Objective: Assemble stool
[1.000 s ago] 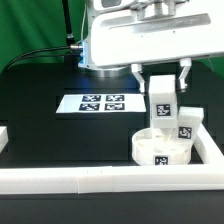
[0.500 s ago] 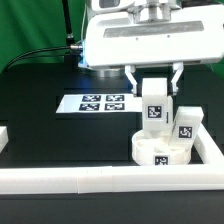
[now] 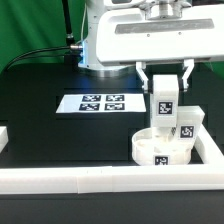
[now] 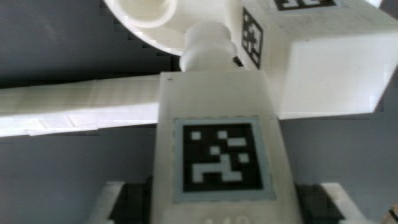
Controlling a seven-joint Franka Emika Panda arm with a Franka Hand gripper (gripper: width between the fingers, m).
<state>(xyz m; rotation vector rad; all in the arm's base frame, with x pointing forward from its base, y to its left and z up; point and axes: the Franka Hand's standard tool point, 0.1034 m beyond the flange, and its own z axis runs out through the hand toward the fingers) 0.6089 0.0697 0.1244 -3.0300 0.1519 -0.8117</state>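
Had gripper (image 3: 164, 80) clamped on leg (image 3: 164, 103), right of frame centre in the exterior view; hung long axis vertical, straight above seat (image 3: 160, 152).

You see a broad white boxy wrist housing (image 3: 150, 40) with rounded corners, a grey metal ring (image 3: 160, 8) on top, and the gripper (image 3: 165, 88) with two slim light grey fingers (image 3: 186, 72).

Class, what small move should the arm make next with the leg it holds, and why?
Probably ease the held leg left, over the seat's empty hole. The tool grips it upright just above that seat, not yet seated, while a second leg already stands on the seat beside it.
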